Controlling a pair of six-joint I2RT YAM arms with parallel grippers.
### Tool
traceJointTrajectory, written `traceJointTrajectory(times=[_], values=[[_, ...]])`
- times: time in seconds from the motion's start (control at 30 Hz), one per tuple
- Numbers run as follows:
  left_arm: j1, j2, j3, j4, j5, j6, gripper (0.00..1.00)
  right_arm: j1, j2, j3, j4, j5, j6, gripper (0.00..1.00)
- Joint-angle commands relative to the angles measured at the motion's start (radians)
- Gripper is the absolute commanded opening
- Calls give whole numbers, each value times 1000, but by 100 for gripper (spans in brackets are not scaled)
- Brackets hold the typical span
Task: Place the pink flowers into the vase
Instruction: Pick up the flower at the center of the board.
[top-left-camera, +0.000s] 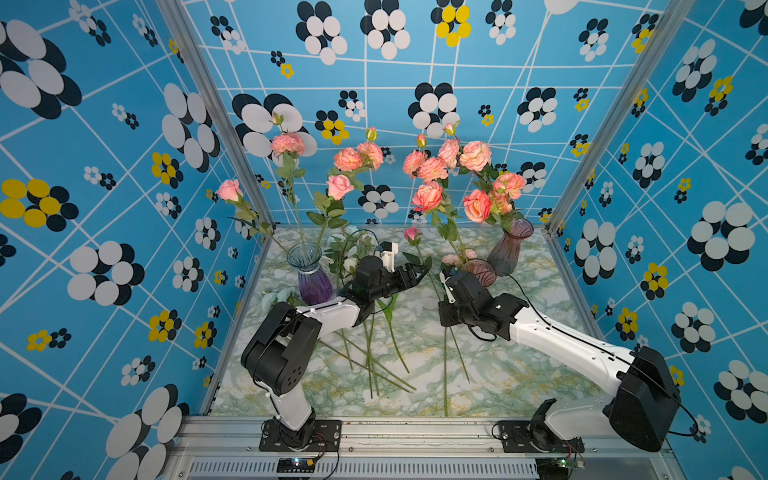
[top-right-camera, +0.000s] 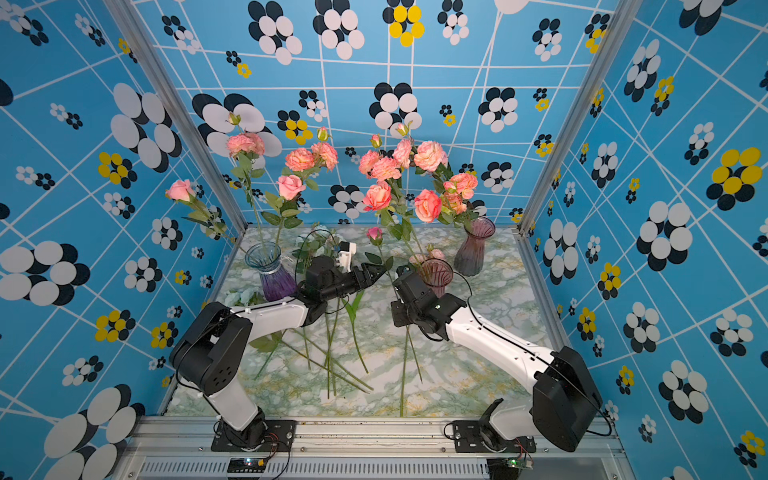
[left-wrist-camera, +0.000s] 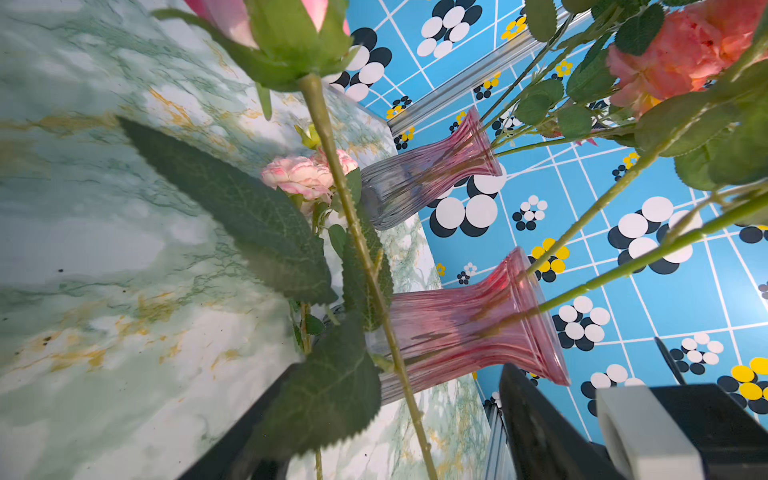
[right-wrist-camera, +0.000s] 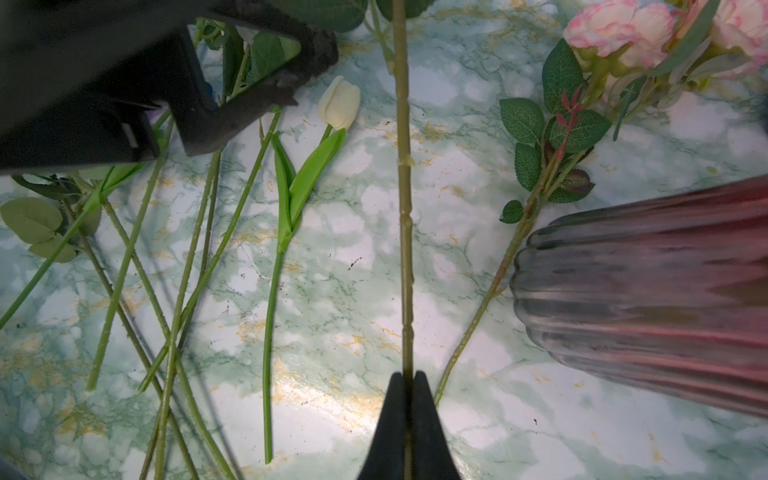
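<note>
- Marble table (top-left-camera: 519, 374) first: a fan of loose green stems (top-left-camera: 370, 357) lies across its middle.
- Three vases up. The purple-based vase (top-left-camera: 311, 276) stands on the left with tall pink flowers (top-left-camera: 347, 160) in it. The far ribbed vase (top-left-camera: 509, 249) is packed with peach-pink blooms (top-left-camera: 476, 156).
- The near pink vase (top-left-camera: 480, 272) sits just beside the right arm's wrist, with two stems dropping into its mouth.
- Here's the action: one pink rose (top-left-camera: 412, 234) is up in the air, bud high between the purple-based vase and the near pink vase, stem slanting down towards the front.
- Left gripper (top-left-camera: 417, 272): fingers spread, one either side of that stem up by its leaves, and I see no contact.
- Right gripper (right-wrist-camera: 407, 378): fingertips pressed together, pinching that same stem lower down.
- A pale ruffled bloom (right-wrist-camera: 615, 25) lies flat on the table next to the near pink vase.
- Smallest, a white tulip (right-wrist-camera: 340, 102), flat on the table among the loose stems.
</note>
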Motion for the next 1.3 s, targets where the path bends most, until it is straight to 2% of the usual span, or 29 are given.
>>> traceJointTrajectory(times=[0.0,0.23,0.37,0.5,0.7,1.0,1.17,1.27], values=[[-9,24,49,67,33,-45,71,8,-5,40,-1,-10,-21,0],[-48,73,88,88,36,-64,60,8,28,80,10,-5,-33,0],[-50,92,89,115,34,-81,42,7,41,104,9,-5,-41,0],[-47,81,94,111,31,-73,19,7,57,126,-6,8,-48,0],[-37,42,101,93,52,-41,0,7,74,156,-37,18,-52,3],[20,-104,18,55,8,22,0,6,-21,226,-158,62,-130,36],[10,-203,-29,38,-62,88,0,5,-116,234,-208,50,-178,52],[-11,-253,-77,66,-112,107,0,0,-162,237,-228,86,-194,65]])
